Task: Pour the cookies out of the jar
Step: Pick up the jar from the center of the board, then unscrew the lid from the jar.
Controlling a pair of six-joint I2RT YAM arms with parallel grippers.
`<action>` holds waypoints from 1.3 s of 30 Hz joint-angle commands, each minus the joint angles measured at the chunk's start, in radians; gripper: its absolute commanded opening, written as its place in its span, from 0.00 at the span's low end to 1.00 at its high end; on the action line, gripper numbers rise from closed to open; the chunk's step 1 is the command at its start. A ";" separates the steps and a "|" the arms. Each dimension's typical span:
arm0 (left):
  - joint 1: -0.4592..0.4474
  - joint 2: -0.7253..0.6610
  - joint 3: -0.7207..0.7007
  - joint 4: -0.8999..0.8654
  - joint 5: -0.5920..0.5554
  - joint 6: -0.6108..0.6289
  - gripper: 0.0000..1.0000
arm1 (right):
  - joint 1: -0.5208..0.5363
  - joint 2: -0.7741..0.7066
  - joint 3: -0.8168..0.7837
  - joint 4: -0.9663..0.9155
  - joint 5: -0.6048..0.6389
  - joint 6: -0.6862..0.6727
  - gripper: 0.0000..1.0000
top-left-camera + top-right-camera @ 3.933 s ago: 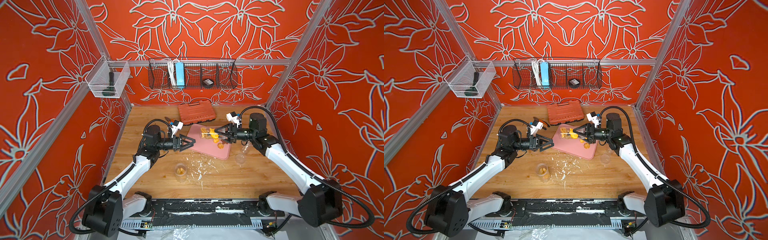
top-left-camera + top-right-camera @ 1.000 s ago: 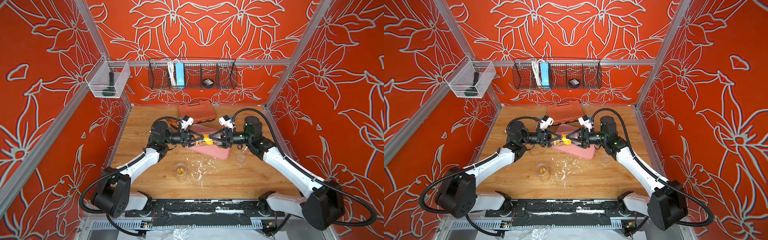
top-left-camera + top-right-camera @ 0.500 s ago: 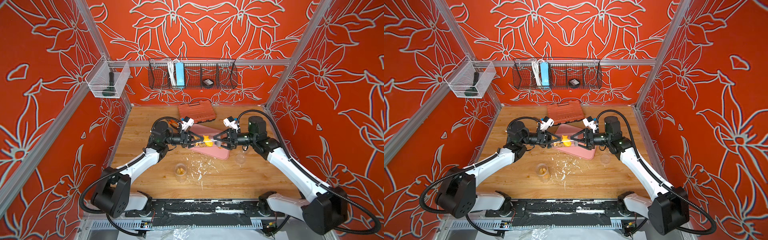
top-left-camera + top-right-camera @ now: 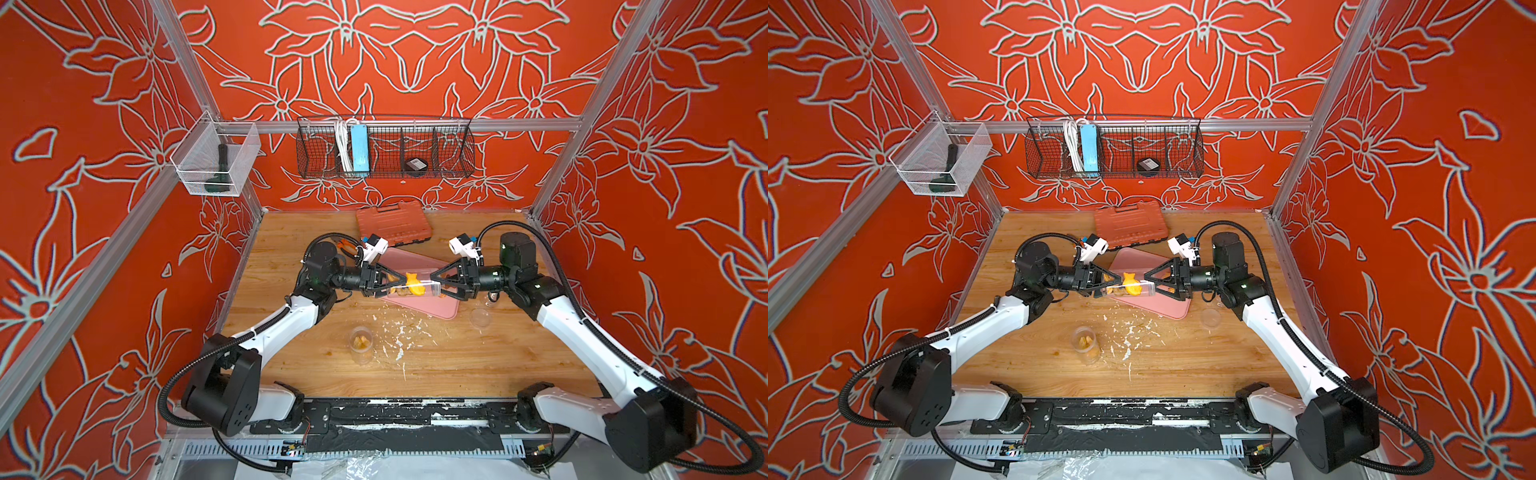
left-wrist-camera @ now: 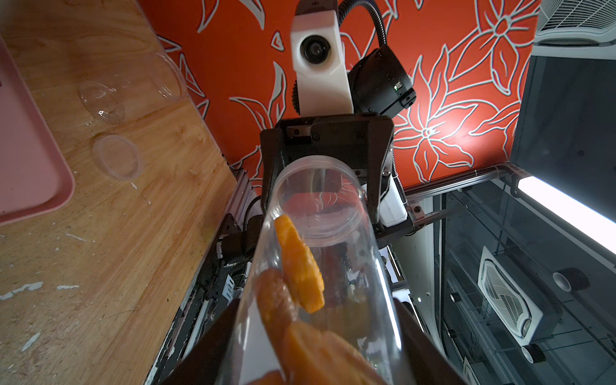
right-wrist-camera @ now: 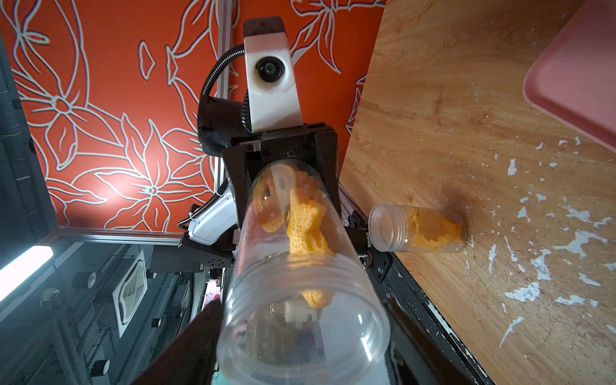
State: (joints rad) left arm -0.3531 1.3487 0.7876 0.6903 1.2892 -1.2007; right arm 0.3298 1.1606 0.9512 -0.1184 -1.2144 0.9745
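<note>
1. Layout. The worktop (image 4: 457,365) carries a pink tray (image 4: 440,309). A second jar (image 4: 360,343) stands upright near the front, and a loose lid (image 4: 481,318) lies beside the tray.

2. Task item. The jar (image 4: 430,287) hangs level in the air above the tray, spanning the gap between my two claws. Its threaded mouth is uncapped and faces my right arm. The cookies (image 4: 409,282) lie in the half nearer the base; some others are already on the tray.

3. Claw state. My left claw (image 4: 395,286) is clamped on the base end and carries the jar. My right claw (image 4: 435,284) brackets the mouth end with its fingers either side of the rim. I cannot tell whether it grips or merely flanks the rim.

4. Step in hand. As I judge it, the jar is positioned over the tray and pouring has already begun.

5. Next move. Clear my right claw from the mouth, so it does not block the exit. Then tip the mouth downward over the tray with my left wrist, keeping the clamp firm.
</note>
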 commanded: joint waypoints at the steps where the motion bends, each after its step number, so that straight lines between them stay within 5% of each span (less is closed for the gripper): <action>1: 0.005 -0.019 0.016 0.012 0.025 0.003 0.56 | -0.005 -0.018 0.007 0.047 -0.047 0.021 0.73; 17: 0.006 -0.014 0.019 0.018 0.025 -0.003 0.56 | -0.005 -0.028 -0.053 0.166 -0.073 0.082 0.63; 39: 0.019 -0.035 0.008 0.008 0.030 -0.007 0.56 | -0.015 -0.027 -0.006 -0.044 -0.085 -0.470 0.48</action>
State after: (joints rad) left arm -0.3496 1.3472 0.7891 0.6891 1.3109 -1.1515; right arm 0.3199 1.1675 0.9348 -0.1356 -1.2846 0.6903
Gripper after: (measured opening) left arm 0.628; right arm 0.676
